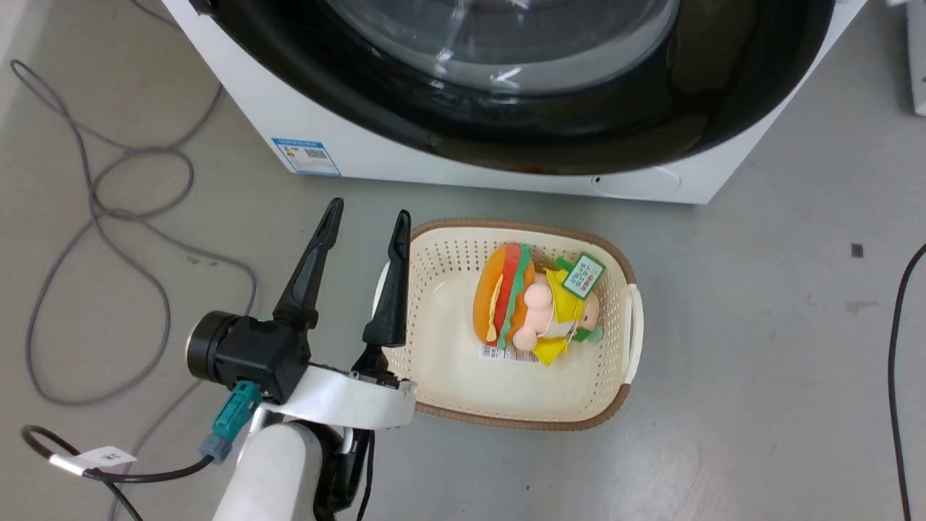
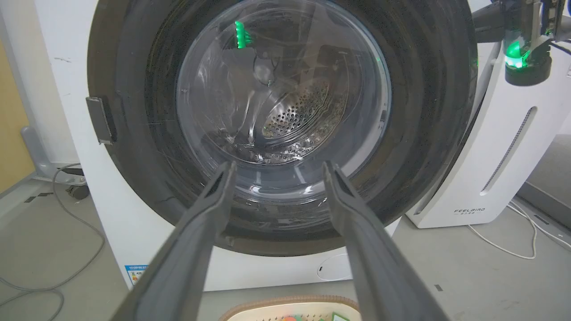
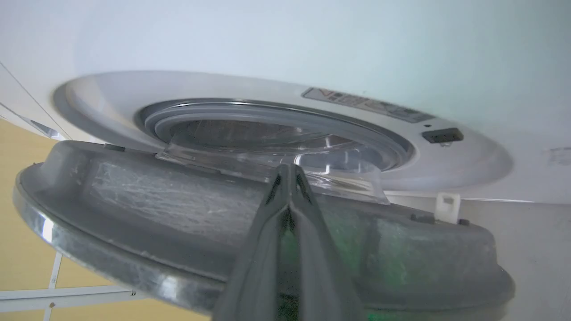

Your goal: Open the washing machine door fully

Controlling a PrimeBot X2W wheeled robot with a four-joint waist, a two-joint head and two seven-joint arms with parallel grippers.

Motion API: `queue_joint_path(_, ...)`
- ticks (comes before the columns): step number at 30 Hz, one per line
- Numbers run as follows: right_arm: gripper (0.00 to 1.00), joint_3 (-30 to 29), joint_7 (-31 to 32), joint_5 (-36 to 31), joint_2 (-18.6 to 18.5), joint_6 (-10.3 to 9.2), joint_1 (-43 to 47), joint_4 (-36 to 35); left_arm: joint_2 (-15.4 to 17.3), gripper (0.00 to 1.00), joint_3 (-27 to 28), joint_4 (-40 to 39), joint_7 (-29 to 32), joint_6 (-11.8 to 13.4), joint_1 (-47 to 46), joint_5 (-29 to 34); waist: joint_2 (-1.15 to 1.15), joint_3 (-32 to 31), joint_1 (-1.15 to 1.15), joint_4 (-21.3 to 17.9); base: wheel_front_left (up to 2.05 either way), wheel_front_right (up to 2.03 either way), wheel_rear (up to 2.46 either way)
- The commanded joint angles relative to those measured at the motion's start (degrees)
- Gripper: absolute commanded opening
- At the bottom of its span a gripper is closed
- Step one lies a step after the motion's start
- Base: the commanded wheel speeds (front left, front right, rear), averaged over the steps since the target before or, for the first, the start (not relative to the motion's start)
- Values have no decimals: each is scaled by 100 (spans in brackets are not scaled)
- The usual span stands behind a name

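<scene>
The washing machine door (image 1: 506, 137), glossy black with a clear glass bowl, hangs slightly ajar on the white washing machine (image 1: 289, 116). From the left wrist the door (image 2: 428, 111) faces me, with the steel drum (image 2: 294, 116) visible through the glass. My left gripper (image 1: 370, 209) is open above the floor in front of the machine, holding nothing, its fingertips (image 2: 229, 167) apart from the door. My right gripper (image 3: 287, 167) is shut, its tips behind the door's grey inner face (image 3: 156, 209). Beyond it are the grey gasket (image 3: 276, 111) and the machine front (image 3: 468, 147).
A cream basket (image 1: 629, 318) holding a plush hot dog toy (image 1: 506, 297) sits on the floor just right of my left gripper. Grey cables (image 1: 94, 210) loop at the left and a black cable (image 1: 897, 325) at the right. A white FEELBIRD appliance (image 2: 490, 169) stands beside the machine.
</scene>
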Motion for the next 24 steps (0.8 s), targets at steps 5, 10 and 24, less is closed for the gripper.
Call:
queue_joint_path(5,0,34,117,68,92,6,376,0,6,100,-40,110,-30,-1,145,23,0,-239,0,-6,0,0,0)
queue_joint_path(10,0,-8,161,167,100,6,783,-2,6,100,-46,258,-30,-62,362,122,0,-558,0,28,0,0,0)
queue_joint_path(24,0,-342,38,534,96,6,2297,-457,6,100,-15,688,-30,-158,1061,241,0,-1599,0,187,0,0,0)
